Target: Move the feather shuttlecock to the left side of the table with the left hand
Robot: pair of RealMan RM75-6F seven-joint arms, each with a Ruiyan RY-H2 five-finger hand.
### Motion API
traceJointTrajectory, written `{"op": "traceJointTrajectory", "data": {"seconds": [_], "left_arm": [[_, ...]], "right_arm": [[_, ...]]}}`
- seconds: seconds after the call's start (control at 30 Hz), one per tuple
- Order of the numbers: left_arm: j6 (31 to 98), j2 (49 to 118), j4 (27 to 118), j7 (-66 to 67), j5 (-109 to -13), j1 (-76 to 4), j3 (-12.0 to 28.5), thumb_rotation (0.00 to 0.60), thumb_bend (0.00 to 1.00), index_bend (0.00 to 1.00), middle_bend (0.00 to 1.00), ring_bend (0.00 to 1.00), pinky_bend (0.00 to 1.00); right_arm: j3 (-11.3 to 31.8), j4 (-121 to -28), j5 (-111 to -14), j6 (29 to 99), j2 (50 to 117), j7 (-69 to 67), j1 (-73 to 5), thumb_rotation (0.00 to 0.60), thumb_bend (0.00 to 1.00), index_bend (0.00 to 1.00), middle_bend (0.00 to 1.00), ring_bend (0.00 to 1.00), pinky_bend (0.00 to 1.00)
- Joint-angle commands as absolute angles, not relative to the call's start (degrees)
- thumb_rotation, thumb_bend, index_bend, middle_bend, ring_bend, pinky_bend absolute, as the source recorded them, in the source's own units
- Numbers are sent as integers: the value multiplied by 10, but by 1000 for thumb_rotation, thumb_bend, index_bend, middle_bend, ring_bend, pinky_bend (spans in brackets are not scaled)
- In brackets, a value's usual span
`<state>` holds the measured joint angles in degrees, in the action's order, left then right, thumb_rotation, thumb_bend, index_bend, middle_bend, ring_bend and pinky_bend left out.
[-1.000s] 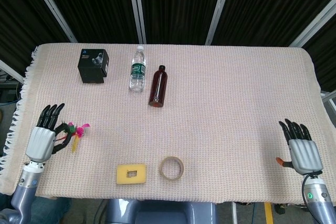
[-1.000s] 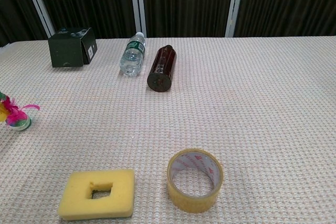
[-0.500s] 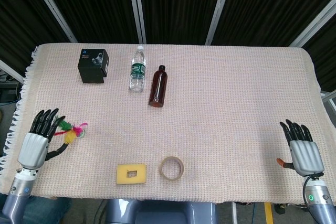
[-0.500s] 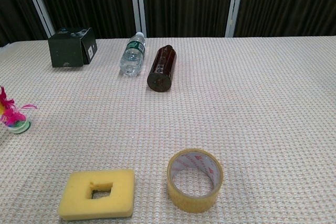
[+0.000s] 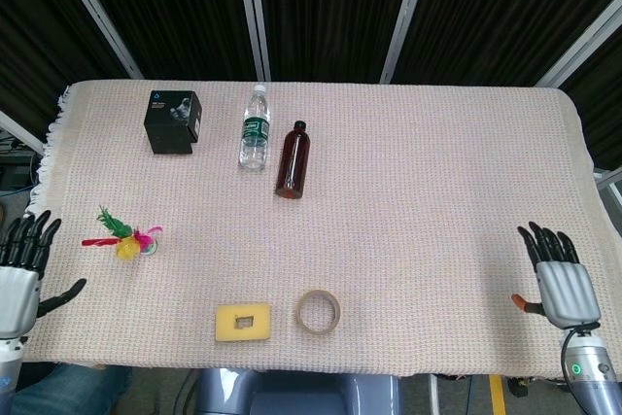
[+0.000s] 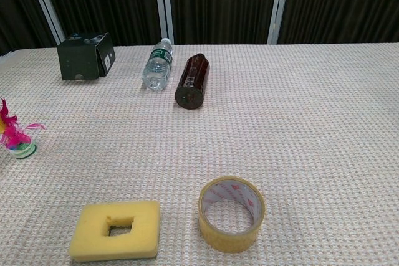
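Note:
The feather shuttlecock (image 5: 126,240), with pink, green, red and yellow feathers, stands on the cloth at the table's left side; the chest view catches it at the left edge (image 6: 16,138). My left hand (image 5: 21,274) is off the table's left edge, apart from the shuttlecock, fingers spread and holding nothing. My right hand (image 5: 561,277) hovers at the table's right front corner, fingers straight and apart, empty. Neither hand appears in the chest view.
A black box (image 5: 172,121), a clear water bottle (image 5: 254,127) and a brown bottle (image 5: 293,159) lie at the back. A yellow sponge (image 5: 243,322) and a tape roll (image 5: 318,311) sit near the front edge.
My left hand has let go of the shuttlecock and drawn back left and toward the front, off the table edge. The shuttlecock stays standing on the cloth. The right hand has not moved.

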<state>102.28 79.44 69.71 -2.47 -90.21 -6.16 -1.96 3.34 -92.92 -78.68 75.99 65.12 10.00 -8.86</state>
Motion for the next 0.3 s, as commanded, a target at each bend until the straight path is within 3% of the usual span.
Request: {"op": "traceJointTrajectory", "data": {"seconds": [0.03, 0.3], "left_arm": [[1026, 696, 890, 156, -830, 7, -33, 600, 122, 0, 0, 0, 0], [944, 646, 957, 152, -760, 2, -15, 600, 129, 0, 0, 0, 0]], "right_arm": [[32, -932, -792, 764, 648, 97, -86, 600, 77, 0, 0, 0, 0], [29, -931, -794, 761, 646, 98, -87, 600, 77, 0, 0, 0, 0]]}}
